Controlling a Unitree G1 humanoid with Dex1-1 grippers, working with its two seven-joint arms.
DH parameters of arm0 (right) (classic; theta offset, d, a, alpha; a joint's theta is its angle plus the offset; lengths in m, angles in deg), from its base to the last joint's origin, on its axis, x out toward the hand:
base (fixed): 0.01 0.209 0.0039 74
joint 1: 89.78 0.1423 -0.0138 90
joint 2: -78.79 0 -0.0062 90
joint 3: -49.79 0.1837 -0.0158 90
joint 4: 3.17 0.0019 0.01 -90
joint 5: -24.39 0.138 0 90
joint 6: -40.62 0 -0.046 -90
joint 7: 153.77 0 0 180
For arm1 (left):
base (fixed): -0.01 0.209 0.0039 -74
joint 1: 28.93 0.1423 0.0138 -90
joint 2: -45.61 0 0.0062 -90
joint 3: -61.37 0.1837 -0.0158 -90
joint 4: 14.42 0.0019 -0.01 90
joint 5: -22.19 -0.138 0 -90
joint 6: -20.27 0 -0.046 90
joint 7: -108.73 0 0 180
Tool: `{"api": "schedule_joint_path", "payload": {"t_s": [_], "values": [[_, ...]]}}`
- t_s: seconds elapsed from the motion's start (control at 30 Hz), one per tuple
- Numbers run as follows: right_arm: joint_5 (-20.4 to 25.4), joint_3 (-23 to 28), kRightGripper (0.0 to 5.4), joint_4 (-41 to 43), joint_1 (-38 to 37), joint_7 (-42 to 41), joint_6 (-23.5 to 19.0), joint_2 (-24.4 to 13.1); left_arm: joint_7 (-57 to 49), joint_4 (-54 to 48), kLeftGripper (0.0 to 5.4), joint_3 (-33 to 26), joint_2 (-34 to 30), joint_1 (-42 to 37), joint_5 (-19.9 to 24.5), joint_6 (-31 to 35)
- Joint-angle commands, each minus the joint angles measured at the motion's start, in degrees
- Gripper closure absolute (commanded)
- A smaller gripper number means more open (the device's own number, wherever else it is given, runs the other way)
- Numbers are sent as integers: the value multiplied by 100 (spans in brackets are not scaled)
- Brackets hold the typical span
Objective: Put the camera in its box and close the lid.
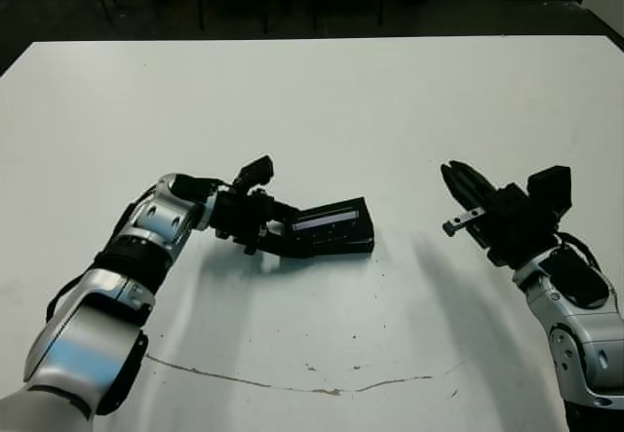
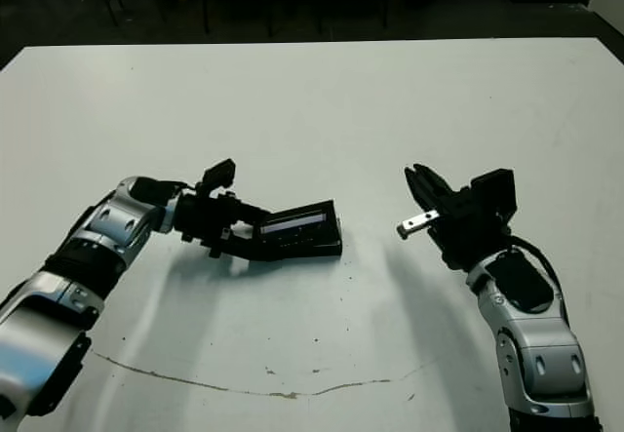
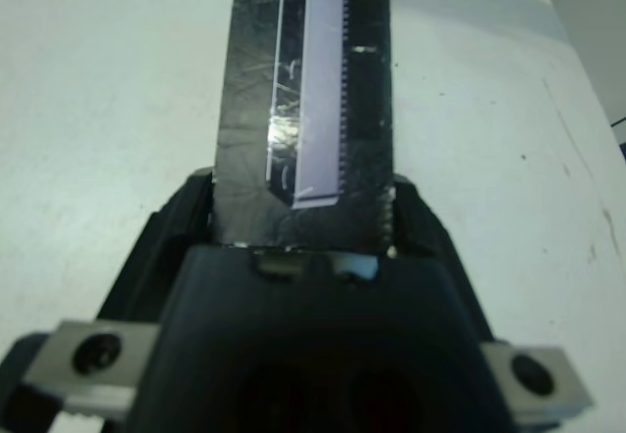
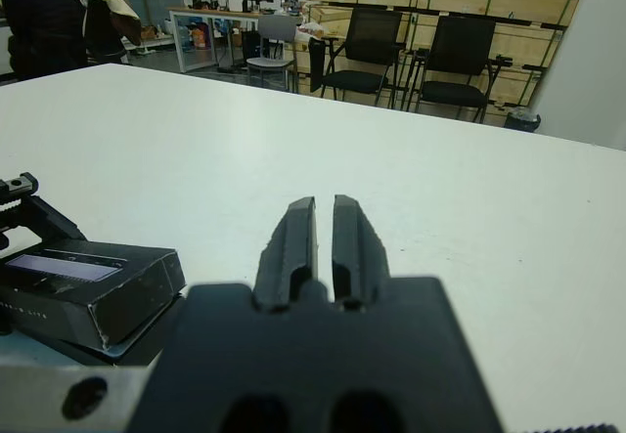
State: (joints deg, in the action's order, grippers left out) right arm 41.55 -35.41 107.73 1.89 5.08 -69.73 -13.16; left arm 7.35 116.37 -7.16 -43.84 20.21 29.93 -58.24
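The lid [image 1: 330,221], a flat black cover with a glossy pale panel, lies left of the table's middle, tilted a little. My left gripper [image 1: 281,229] is shut on its left end. In the left wrist view both fingers [image 3: 181,220] press the lid's [image 3: 305,110] sides. Below the panel a black body [image 1: 339,247], which I take for the box, rests on the table; its inside is hidden. The camera is hidden. My right gripper [image 1: 456,176] hovers well to the right of the lid, shut and holding nothing; its fingers [image 4: 293,238] stand almost together.
The white table [image 1: 312,100] stretches far and to both sides. A thin brown scratch line [image 1: 292,383] runs along the near part. Chairs [image 4: 440,62] and a person [image 4: 39,22] are beyond the table's far edge.
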Motion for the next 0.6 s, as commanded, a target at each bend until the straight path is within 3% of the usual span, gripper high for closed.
{"api": "schedule_joint_path", "payload": {"t_s": [0.03, 0.6], "values": [[-46, 30, 540, -23, -71, 25, -115, -81, 43, 224, 268, 423, 340, 241, -359, 160], [-76, 10, 540, 72, -160, 53, -122, -79, 86, 198, 268, 879, 491, -77, -800, 205]]}}
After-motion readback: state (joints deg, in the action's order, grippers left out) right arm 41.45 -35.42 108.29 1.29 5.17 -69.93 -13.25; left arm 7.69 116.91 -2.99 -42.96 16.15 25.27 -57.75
